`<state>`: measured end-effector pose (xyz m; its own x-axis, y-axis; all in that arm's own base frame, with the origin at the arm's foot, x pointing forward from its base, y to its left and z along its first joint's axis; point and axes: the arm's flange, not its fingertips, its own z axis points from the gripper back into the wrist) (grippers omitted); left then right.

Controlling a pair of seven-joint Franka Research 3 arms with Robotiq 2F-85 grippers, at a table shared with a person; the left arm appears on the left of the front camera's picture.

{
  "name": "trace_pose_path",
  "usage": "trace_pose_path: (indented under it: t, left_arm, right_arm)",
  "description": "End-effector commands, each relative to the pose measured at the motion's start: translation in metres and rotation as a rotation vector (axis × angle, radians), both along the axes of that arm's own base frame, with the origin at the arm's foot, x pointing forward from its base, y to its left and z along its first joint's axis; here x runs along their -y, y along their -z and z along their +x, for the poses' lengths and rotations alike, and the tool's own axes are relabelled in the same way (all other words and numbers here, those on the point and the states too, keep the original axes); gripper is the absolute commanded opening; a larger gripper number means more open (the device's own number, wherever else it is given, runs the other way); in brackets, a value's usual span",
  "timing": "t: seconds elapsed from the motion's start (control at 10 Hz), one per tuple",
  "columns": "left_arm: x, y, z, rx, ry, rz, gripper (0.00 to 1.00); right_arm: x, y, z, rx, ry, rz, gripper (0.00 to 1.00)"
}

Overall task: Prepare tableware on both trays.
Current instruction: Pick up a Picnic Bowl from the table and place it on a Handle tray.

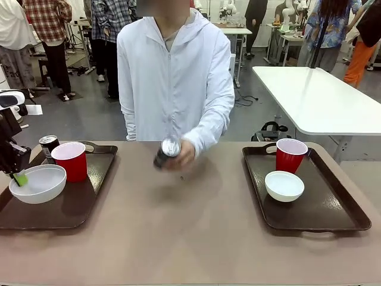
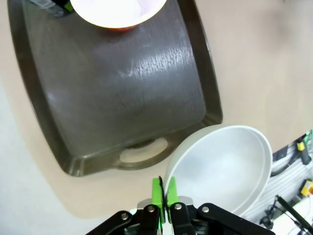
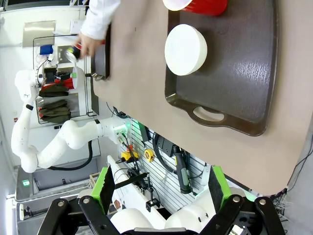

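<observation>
On the left tray [image 1: 71,205] stand a black can [image 1: 48,144] and a red cup [image 1: 71,161]. My left gripper [image 1: 19,177] is shut on the rim of a white bowl [image 1: 37,183] at that tray's near left end. In the left wrist view its green fingers [image 2: 157,192] pinch the bowl [image 2: 220,166] rim, near the tray [image 2: 117,98] handle. The right tray [image 1: 324,205] holds a red cup [image 1: 290,155] and a white bowl [image 1: 284,185]. A person's hand holds a second black can [image 1: 168,150] over the table's middle. My right gripper [image 3: 161,191] hangs open high off to the side of the right tray [image 3: 244,63], bowl [image 3: 185,49] and cup [image 3: 195,5].
The person in a white jacket [image 1: 172,71] stands at the far side, centre. Bare table [image 1: 178,232] lies between the trays. A white table [image 1: 321,95] stands at the back right, with other people behind it.
</observation>
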<state>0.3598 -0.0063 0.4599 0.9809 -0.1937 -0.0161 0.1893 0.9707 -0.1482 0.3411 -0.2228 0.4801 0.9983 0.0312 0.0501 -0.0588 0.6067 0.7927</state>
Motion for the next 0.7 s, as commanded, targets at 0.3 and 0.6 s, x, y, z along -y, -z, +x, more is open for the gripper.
trace_pose_path:
  t: [0.3, 0.6]
  left_arm:
    - [-0.017, 0.031, 0.026, 0.099, 0.096, 0.034, 0.04]
    - [-0.03, 0.072, 0.041, 0.049, 0.063, 0.038, 0.04]
  right_arm:
    - [-0.003, 0.002, -0.002, 0.019, -0.005, 0.014, 1.0]
    - [-0.003, 0.002, -0.002, 0.019, -0.005, 0.014, 1.0]
